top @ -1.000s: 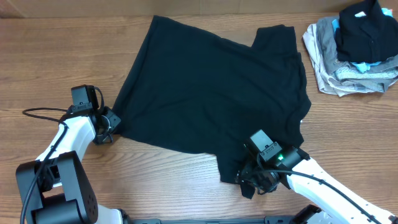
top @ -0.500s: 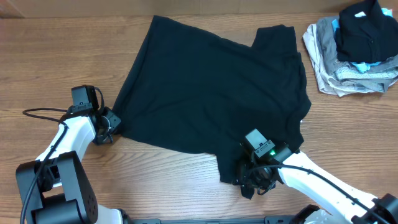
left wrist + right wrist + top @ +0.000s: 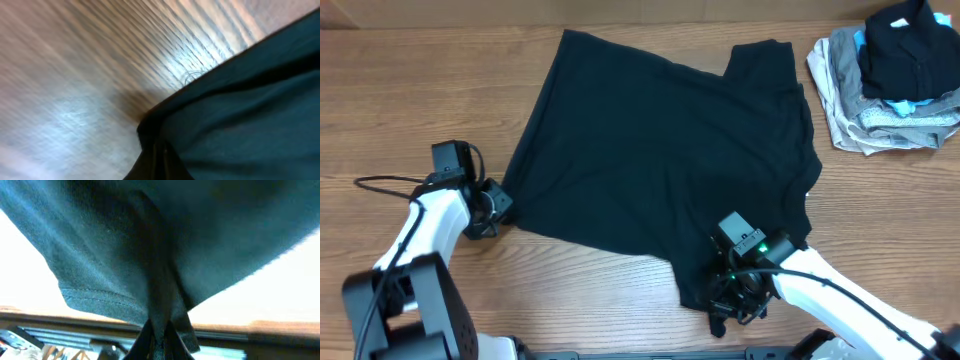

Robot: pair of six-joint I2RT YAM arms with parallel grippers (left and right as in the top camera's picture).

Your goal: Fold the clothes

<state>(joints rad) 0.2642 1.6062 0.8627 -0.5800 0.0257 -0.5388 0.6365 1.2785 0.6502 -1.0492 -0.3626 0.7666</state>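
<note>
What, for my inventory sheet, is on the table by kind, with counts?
black T-shirt: 1
pile of folded garments: 1 (pieces inside cannot be counted)
grippers: 2, left gripper and right gripper, each shut on the black T-shirt
Total: 4

Light brown wood-grain tabletop (image 3: 390, 90), pale glare across its grain in the left wrist view, pile of folded garments (image 3: 890, 85) at its far right corner
</note>
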